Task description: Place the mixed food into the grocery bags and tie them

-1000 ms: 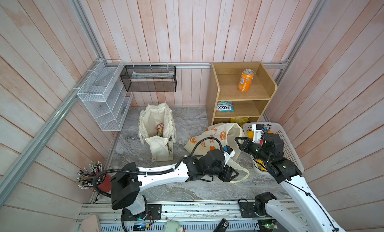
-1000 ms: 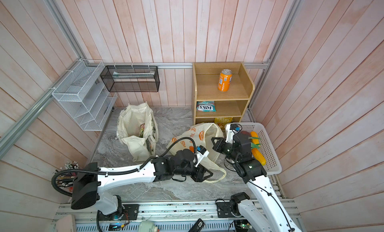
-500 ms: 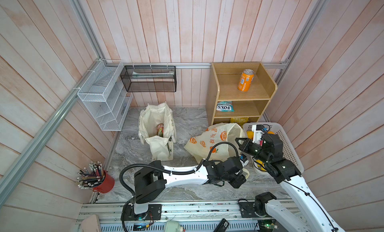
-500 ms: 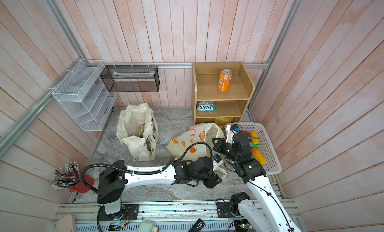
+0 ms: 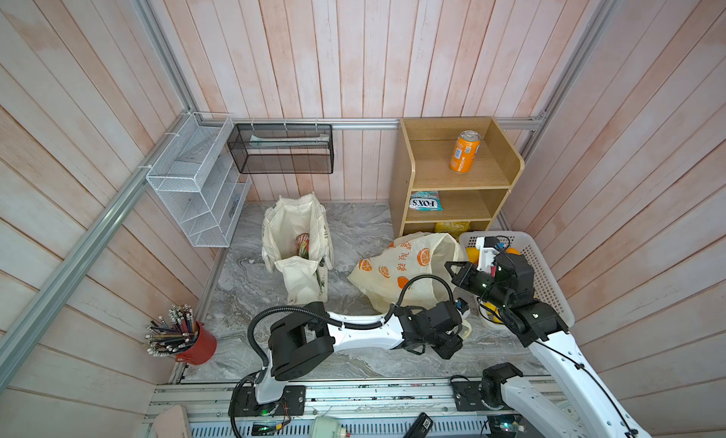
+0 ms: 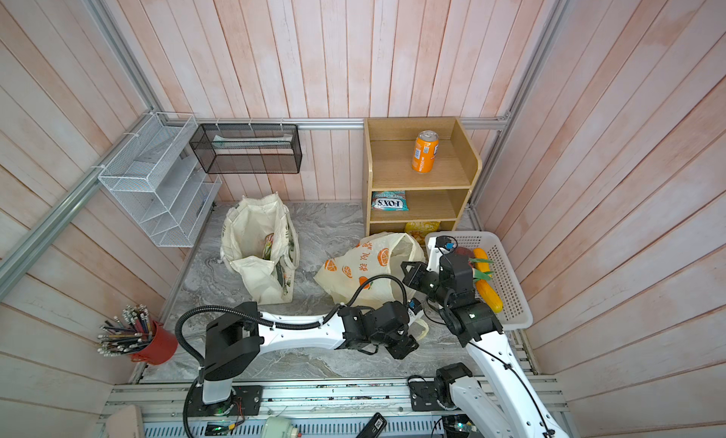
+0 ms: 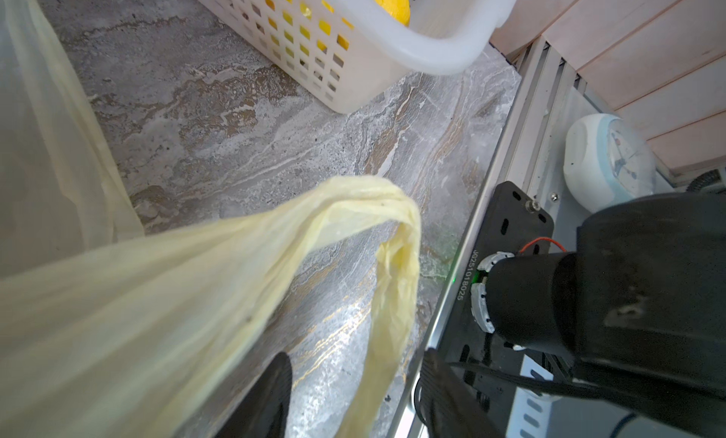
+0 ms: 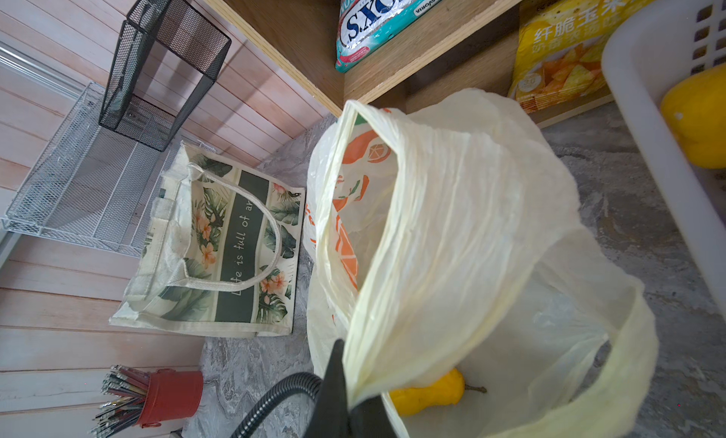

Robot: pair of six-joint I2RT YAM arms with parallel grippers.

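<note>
Progress: the left gripper (image 7: 353,400) has swung to the plastic bag's (image 5: 404,267) loose handle (image 7: 396,267), jaws half-open astride it. The right gripper (image 8: 345,393) pinches the rim (image 8: 363,338); tying looks next.

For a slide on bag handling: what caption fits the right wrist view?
Right gripper shut on the rim of the orange-printed plastic bag, yellow toy fruit inside, canvas tote nearby.

Note for your log: robot test cell dressed as a pantry corner. Plank walls (image 5: 353,43) sit in aluminium framing (image 5: 365,122). Marble-print tabletop (image 5: 353,228), wooden shelf unit (image 5: 440,165) far right, wire mesh racks (image 5: 188,173) far left, slotted mounting rail (image 5: 373,393) along your near edge.
</note>
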